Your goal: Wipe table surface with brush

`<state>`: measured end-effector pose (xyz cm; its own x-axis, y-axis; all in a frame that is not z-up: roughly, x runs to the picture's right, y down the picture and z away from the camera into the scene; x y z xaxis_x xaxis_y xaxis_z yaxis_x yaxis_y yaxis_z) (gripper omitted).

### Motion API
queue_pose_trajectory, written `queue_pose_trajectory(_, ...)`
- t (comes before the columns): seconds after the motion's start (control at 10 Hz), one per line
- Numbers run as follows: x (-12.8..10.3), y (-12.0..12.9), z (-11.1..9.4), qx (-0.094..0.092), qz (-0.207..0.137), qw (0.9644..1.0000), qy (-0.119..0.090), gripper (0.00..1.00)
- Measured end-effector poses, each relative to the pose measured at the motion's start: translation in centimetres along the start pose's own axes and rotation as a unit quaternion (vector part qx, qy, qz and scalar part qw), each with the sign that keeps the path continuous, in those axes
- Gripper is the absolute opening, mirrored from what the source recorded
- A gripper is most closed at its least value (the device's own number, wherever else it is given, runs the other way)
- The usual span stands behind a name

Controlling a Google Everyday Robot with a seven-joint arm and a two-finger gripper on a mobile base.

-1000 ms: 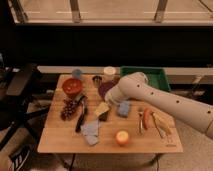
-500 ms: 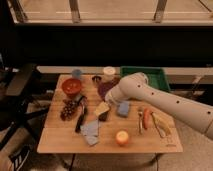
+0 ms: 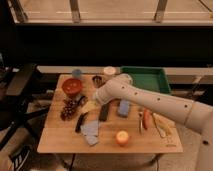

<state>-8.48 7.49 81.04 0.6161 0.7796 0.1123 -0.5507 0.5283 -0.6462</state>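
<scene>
Gripper (image 3: pixel 91 106) w/ jaws spread, over the bench (image 3: pixel 60 142) btw grapes (image 3: pixel 70 108) & black bar (image 3: pixel 104 111); brush (image 3: pixel 80 123) lies close by.

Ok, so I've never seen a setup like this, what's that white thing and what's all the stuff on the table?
There is one picture, looking down at the table from its front; where the camera sits is not on record. The white tube reaching in from the right is a robot arm. Its grasping tip, the end effector, hangs open over the wooden table surface, between a grape bunch and a flat black bar, holding nothing I can see. The slim black brush lies untouched nearer the camera, beside a grey-blue cloth. Also there: a red bowl, a blue block, an orange round thing, and a green tray at the back.
</scene>
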Motion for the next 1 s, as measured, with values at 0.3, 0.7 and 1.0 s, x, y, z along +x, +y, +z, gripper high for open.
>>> queue_pose_trajectory(0.3, -0.9, -0.3, 3.9, 0.001, 0.013, 0.9999, -0.002, 0.80)
queue_pose_trajectory(0.7, -0.7, 0.5, 6.4, 0.036, 0.069, 0.9970, -0.006, 0.80)
queue_pose_trajectory(1.0, -0.5, 0.6, 6.6, 0.040, 0.081, 0.9958, -0.009, 0.80)
